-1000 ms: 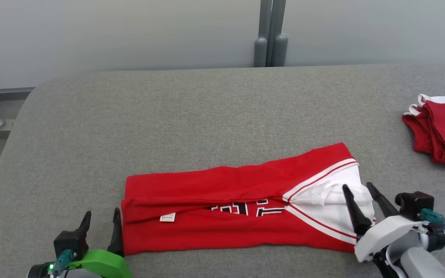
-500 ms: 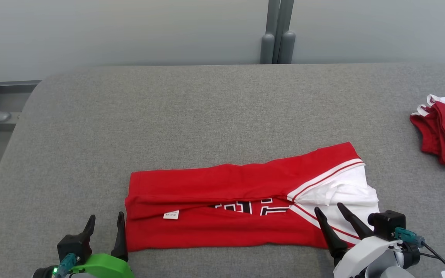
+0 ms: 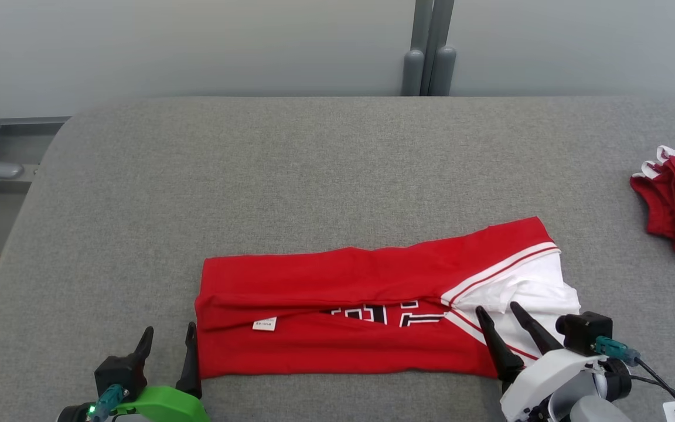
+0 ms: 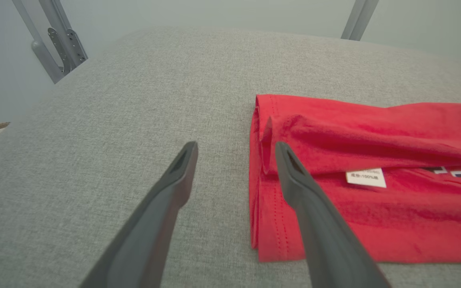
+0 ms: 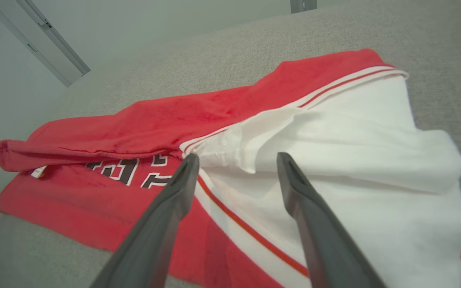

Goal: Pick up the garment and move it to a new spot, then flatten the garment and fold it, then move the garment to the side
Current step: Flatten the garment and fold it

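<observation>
Head view: the red-and-white jersey [image 3: 343,328] lies folded into a long strip on the near part of the grey table [image 3: 314,176], between my two grippers. My left gripper [image 3: 170,328] is empty with jaws apart, just beside the hem end. My right gripper [image 3: 497,308] is empty with jaws apart at the white end; I cannot tell if it touches.

Risks:
- Pinching only the top layer would let the loose flaps fall open.
- The bunched white panel could get creased in.
- An uneven lift would skew the strip.

Writing: the care tag [image 4: 365,177] reads "100%", and the rest is too small. The block lettering [image 3: 381,313] is mostly hidden in the fold and unreadable.
</observation>
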### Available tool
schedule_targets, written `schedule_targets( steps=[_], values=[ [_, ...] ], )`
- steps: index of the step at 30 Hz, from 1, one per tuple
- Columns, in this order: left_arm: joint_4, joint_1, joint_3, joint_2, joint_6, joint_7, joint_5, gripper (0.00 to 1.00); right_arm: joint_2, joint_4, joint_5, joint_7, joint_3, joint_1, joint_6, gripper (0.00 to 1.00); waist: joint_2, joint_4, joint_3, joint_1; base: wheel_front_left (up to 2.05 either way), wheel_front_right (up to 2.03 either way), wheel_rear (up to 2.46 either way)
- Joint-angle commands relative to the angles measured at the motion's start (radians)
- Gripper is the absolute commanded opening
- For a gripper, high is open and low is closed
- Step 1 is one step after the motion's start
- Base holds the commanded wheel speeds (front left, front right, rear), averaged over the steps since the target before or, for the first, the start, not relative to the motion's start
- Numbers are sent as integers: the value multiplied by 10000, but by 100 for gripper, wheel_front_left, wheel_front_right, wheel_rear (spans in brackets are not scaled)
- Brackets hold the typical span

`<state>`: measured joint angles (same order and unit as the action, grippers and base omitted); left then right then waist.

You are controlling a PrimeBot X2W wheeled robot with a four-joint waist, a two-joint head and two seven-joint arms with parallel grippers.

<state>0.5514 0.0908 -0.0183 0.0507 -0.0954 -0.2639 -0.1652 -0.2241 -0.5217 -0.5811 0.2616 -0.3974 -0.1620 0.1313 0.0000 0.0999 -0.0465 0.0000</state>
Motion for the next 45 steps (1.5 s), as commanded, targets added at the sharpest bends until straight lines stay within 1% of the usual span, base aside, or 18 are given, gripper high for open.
schedule_targets(
  steps=[1,2,4,5,7,8,9,14,16,21,22,23,24,29,33,37,40,45],
  values=[
    [-1,-40,-36,11,9,1,-31,100,102,-107,-74,39,84,-142,-16,99,0,31,-22,0,0,0,0],
    [-6,-35,-60,11,6,1,-41,100,128,-165,-59,39,122,-184,-16,96,0,48,-33,0,0,0,0],
    [-14,-30,-108,11,-4,1,-45,100,213,-245,-20,39,196,-298,-16,85,0,79,-63,0,0,0,0],
    [-12,-19,-125,12,-10,1,-52,100,255,-276,19,39,206,-342,-16,61,0,92,-84,0,0,0,0],
    [-9,21,-174,12,-22,1,-57,100,292,-310,58,39,234,-357,-16,28,0,124,-121,0,0,0,0],
    [-4,40,-194,12,-29,1,-59,100,309,-311,86,39,236,-364,-16,9,0,137,-136,0,0,0,0],
    [6,60,-201,12,-34,1,-69,100,318,-271,112,39,259,-382,-16,0,0,145,-152,0,0,0,0],
    [14,51,-204,12,-51,1,-89,100,320,-44,164,39,603,-92,-16,0,0,122,-179,0,0,0,0],
    [24,21,-172,12,-48,1,-93,100,424,121,177,39,755,105,-14,0,0,70,-185,0,0,0,0],
    [28,24,-110,11,-50,1,-50,100,566,599,159,39,802,679,-16,0,0,-150,-214,0,0,0,0],
    [30,39,-113,11,-60,1,-34,100,603,652,101,39,740,782,-16,4,0,-196,-218,0,0,0,0],
    [31,50,-101,11,-64,1,-8,100,632,689,38,39,644,847,-14,48,0,-246,-223,0,0,0,0],
    [30,61,-84,13,-66,1,0,100,614,731,12,39,581,887,-16,100,0,-294,-222,0,0,0,0],
    [73,118,-48,14,-77,1,49,100,386,989,26,39,242,1383,-14,100,0,-446,-184,0,0,0,0],
    [101,79,-26,14,-82,1,20,100,118,1517,110,41,171,2009,-14,100,0,-529,-107,0,0,0,0],
    [90,-48,-6,14,-22,1,-58,100,-26,2267,248,39,679,2352,-16,100,0,-663,-56,0,0,0,0],
    [100,-60,-39,14,-17,1,-71,100,-69,2622,416,39,1134,2199,-16,100,0,-745,-31,0,0,0,0],
    [131,55,-163,14,-22,1,-80,100,-282,2383,603,38,1535,1519,-14,100,0,-751,-62,0,0,0,0]
  ],
)
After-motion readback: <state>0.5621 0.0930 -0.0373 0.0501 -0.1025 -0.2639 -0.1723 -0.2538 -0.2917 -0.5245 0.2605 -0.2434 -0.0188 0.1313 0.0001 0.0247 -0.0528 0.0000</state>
